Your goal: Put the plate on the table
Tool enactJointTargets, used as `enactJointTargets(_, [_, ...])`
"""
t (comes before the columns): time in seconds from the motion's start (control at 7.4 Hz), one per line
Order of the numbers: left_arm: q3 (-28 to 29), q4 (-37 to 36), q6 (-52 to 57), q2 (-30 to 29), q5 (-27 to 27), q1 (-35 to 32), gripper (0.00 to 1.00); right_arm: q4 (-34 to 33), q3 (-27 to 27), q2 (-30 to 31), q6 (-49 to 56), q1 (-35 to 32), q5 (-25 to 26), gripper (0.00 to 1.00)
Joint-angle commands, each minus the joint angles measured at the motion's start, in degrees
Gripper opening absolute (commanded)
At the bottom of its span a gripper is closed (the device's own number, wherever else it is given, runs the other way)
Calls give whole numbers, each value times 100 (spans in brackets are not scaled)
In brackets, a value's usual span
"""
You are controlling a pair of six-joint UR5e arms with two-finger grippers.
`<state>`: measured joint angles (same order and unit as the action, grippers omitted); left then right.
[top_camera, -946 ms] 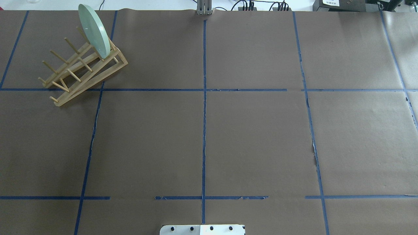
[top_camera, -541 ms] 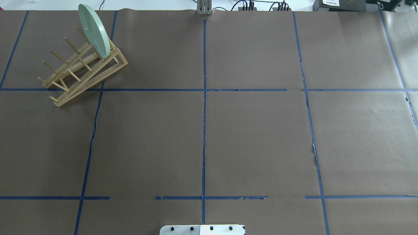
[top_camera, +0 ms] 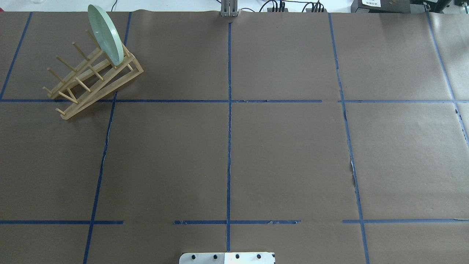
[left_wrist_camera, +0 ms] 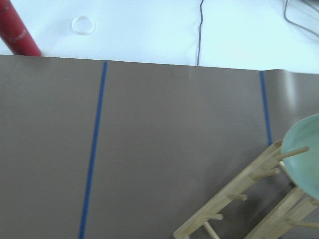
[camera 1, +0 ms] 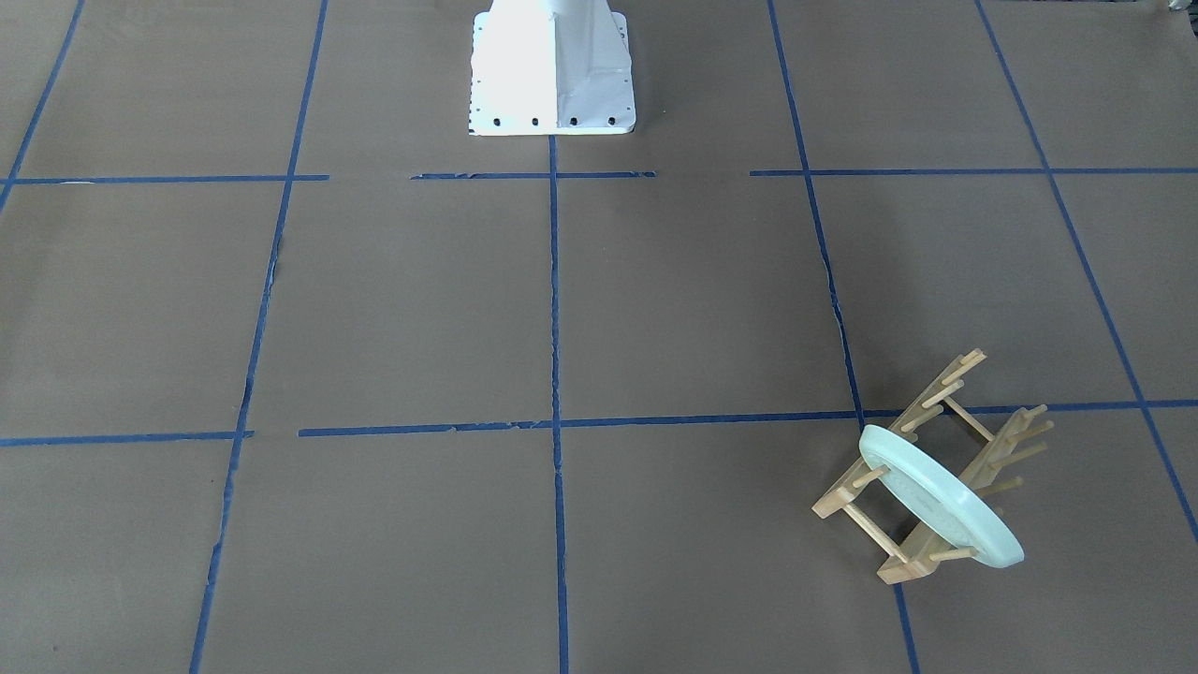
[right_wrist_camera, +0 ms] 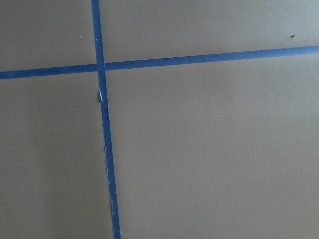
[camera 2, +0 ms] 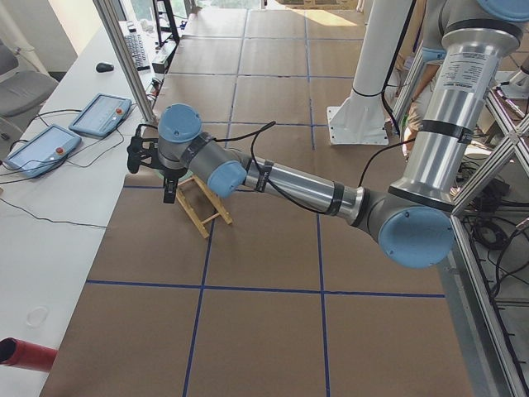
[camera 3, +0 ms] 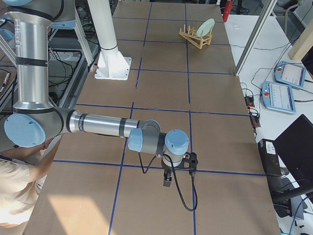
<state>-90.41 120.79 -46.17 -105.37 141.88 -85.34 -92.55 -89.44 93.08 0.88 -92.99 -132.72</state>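
Observation:
The pale mint-green plate (top_camera: 105, 35) stands on edge in the far end slot of a light wooden peg rack (top_camera: 91, 79) at the table's far left. It also shows in the front view (camera 1: 941, 496), the right side view (camera 3: 206, 27) and the left wrist view (left_wrist_camera: 305, 159). The brown table (top_camera: 285, 154) has blue tape lines. My left gripper (camera 2: 153, 169) hangs high to the left of the rack; my right gripper (camera 3: 178, 170) hangs low over bare paper. Both show only in side views, so I cannot tell whether they are open or shut.
The robot's white base (camera 1: 550, 70) stands at the middle of the near edge. A red cylinder (left_wrist_camera: 17, 27) and a small clear ring (left_wrist_camera: 82, 24) lie on the white bench beyond the paper. Tablets (camera 2: 99, 112) and cables lie there too.

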Motion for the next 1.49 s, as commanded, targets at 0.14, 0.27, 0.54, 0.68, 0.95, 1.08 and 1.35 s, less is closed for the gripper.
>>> enactJointTargets(0.14, [1233, 2786, -3266, -701, -167, 833, 100, 0, -3, 0, 0, 0, 0, 100])
enactJointTargets(0.27, [1297, 3079, -4276, -834, -639, 956, 100, 0, 5, 0, 0, 0, 0, 100])
enactJointTargets(0.54, [1569, 3642, -6079, -1133, -1605, 1455, 100, 0, -3, 0, 0, 0, 0, 100])
enactJointTargets(0.68, [1762, 3810, -6889, -1291, -2081, 1728, 100, 0, 5, 0, 0, 0, 0, 100])
enactJointTargets(0.95, [1913, 3908, -7108, -1337, -2392, 2012, 100, 0, 6, 0, 0, 0, 0, 100])
enactJointTargets(1.08, [1965, 3908, -7108, -1372, -2480, 2099, 90, 0, 6, 0, 0, 0, 0, 100])
enactJointTargets(1.35, [2001, 3908, -7117, -1468, -2507, 2118, 48, 0, -3, 0, 0, 0, 0, 100])
